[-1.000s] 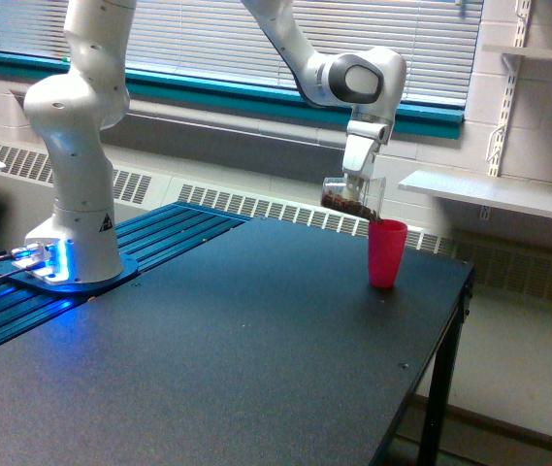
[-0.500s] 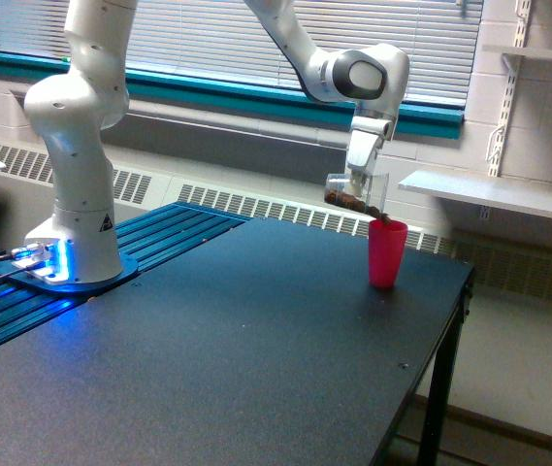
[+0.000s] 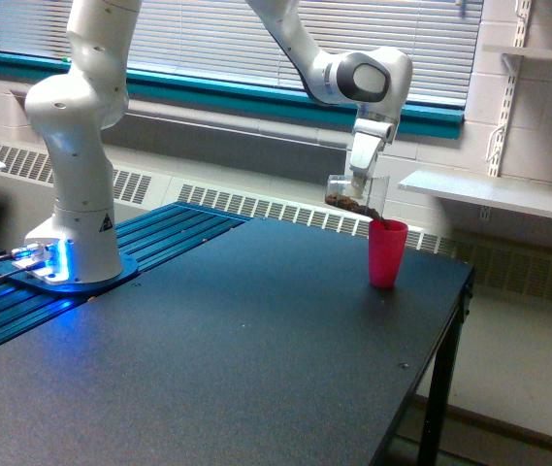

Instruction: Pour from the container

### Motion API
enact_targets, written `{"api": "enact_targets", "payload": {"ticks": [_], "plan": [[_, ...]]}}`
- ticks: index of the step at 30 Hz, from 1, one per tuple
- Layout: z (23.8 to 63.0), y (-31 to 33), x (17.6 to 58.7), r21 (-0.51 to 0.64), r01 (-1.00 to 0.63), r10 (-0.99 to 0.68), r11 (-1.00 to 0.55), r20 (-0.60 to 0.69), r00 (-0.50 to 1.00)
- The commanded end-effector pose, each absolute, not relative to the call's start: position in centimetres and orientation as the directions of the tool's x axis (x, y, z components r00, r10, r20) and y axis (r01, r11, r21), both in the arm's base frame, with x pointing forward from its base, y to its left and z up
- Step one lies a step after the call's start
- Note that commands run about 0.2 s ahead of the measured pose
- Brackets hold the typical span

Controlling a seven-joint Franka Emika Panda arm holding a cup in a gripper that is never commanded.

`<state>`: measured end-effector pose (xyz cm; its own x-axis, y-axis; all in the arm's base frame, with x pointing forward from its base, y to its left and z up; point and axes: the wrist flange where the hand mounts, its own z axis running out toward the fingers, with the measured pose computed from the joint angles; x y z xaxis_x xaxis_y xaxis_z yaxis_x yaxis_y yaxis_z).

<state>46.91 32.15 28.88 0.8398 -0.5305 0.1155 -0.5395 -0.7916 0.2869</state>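
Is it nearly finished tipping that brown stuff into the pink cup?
Midway, I'd say. The claw holds the clear cup tipped over the pink cup, rim at its mouth. Brown grains remain inside, so pouring is left. How much has landed, I can't see.

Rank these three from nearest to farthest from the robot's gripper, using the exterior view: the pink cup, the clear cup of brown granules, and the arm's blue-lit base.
1. Clear cup: held in the gripper, tipped toward the view's right.
2. Pink cup: standing on the black table, just below the clear cup's rim.
3. Blue-lit base: far off on the view's left.
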Motion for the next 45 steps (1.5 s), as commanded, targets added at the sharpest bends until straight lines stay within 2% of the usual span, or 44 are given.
{"api": "enact_targets", "payload": {"ticks": [1, 15, 45], "plan": [[29.21, 32.76, 46.83, 0.297, -0.516, -0.506, -0.803, 0.115, 0.855], [30.08, 32.36, 47.04, 0.325, -0.501, -0.491, -0.802, 0.119, 0.863], [29.37, 32.53, 46.66, 0.389, -0.433, -0.438, -0.813, 0.080, 0.895]]}}
